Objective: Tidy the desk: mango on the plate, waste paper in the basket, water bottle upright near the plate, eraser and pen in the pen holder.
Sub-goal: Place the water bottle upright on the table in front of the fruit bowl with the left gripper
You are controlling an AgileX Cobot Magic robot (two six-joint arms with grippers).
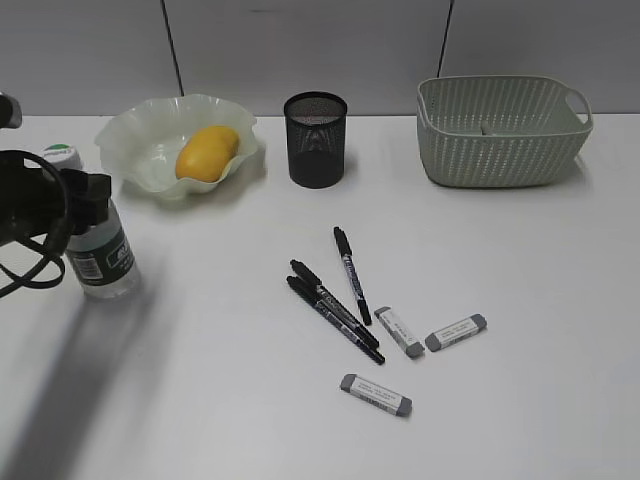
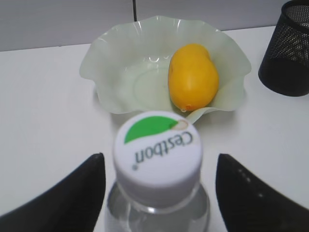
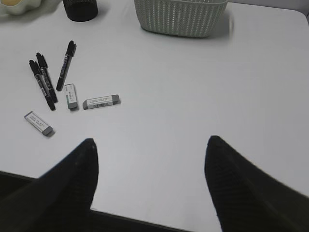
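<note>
Both my pincers gape: left gripper (image 2: 159, 193) straddles the upright water bottle (image 1: 100, 245) near the plate (image 1: 130, 140); next, right gripper (image 3: 149, 188) fetches pens (image 1: 335, 310).

A yellow-orange mango (image 1: 207, 152) lies in a pale green plate (image 1: 130, 140). The clear bottle (image 1: 100, 250) has a white-and-green cap (image 2: 158, 147). The pen holder (image 1: 315, 140) is black mesh, the basket (image 1: 500, 135) grey-green lattice; pens (image 1: 335, 310) black, erasers (image 1: 455, 332) white with grey ends, counter (image 1: 520, 400) white.
</note>
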